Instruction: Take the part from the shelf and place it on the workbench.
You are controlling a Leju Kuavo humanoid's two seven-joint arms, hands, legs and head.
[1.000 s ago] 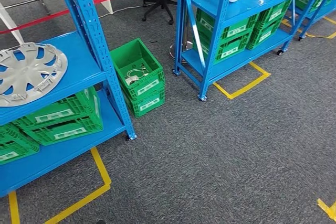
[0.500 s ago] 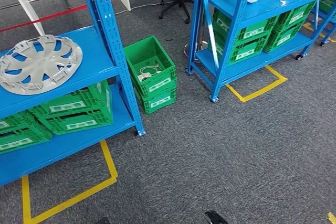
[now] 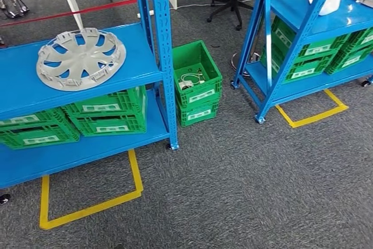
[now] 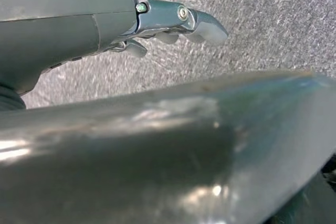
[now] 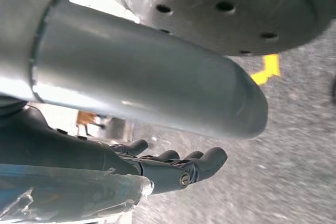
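My left hand (image 4: pixel 174 22) and right hand (image 5: pixel 174 169) hang with fingers apart, holding nothing, well short of the untouched wheel cover (image 3: pixel 81 58) on the blue shelf (image 3: pixel 132 65).

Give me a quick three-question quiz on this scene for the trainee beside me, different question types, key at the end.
1. True or false: the grey wheel cover lies on the top level of the near blue shelf.
2. The green crate standing on the carpet sits: A) left of that shelf, B) right of it, C) on it.
3. Fill in: the floor tape under the shelf is ___.

Key: 1 true; 2 B; 3 yellow. Left hand and right hand hold nothing.
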